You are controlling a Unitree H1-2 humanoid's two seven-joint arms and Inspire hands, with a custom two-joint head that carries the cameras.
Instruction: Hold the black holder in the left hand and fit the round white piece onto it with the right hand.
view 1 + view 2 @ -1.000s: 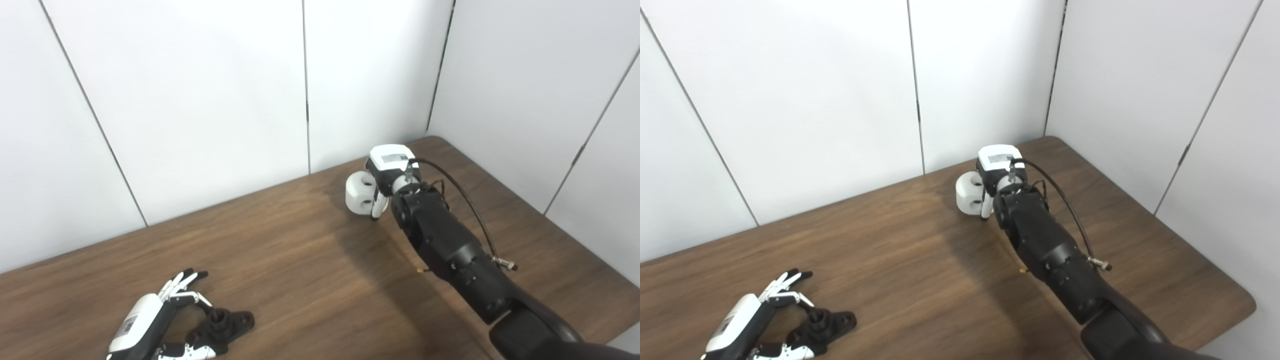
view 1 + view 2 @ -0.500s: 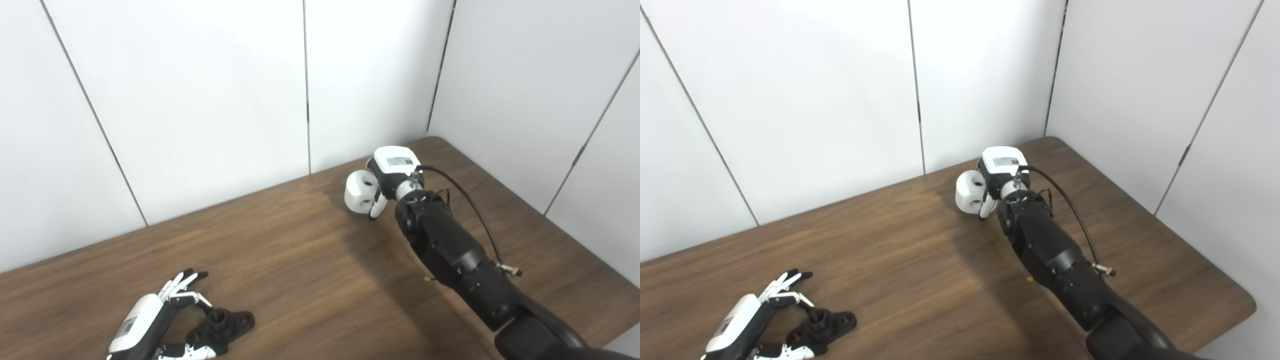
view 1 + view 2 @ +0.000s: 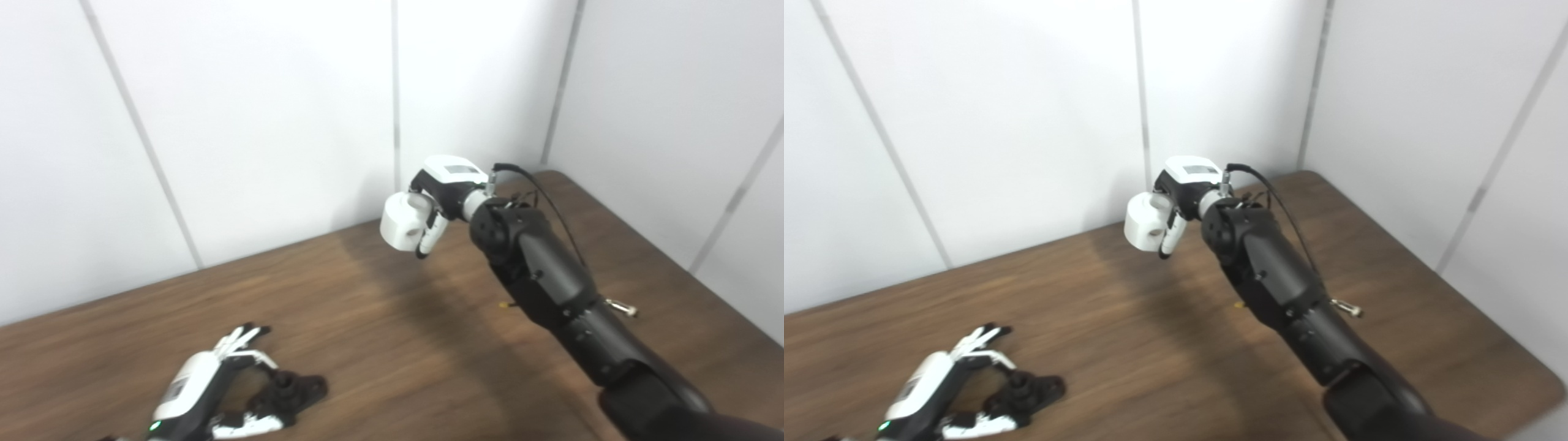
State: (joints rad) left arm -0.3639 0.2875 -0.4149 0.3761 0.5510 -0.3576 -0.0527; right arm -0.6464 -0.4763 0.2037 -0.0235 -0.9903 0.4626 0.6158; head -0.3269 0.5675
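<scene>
The round white piece (image 3: 401, 222) is in my right hand (image 3: 446, 188), which is shut on it and holds it in the air above the far middle of the table, in front of the wall. The black holder (image 3: 291, 392) lies on the table at the near left. My left hand (image 3: 197, 383) rests beside it with its fingers stretched out and its thumb under the holder's near side; the holder is held between the thumb and index finger. Both also show in the right eye view: the holder (image 3: 1030, 391) and the white piece (image 3: 1145, 224).
The brown wooden table (image 3: 392, 349) runs to white wall panels (image 3: 263, 110) at the back and right. The right forearm (image 3: 551, 294) with its black cable stretches over the table's right half.
My right hand has lifted the white piece off the table and carried it up and to the left. The camera has also shifted. The left hand and holder have stayed put.
</scene>
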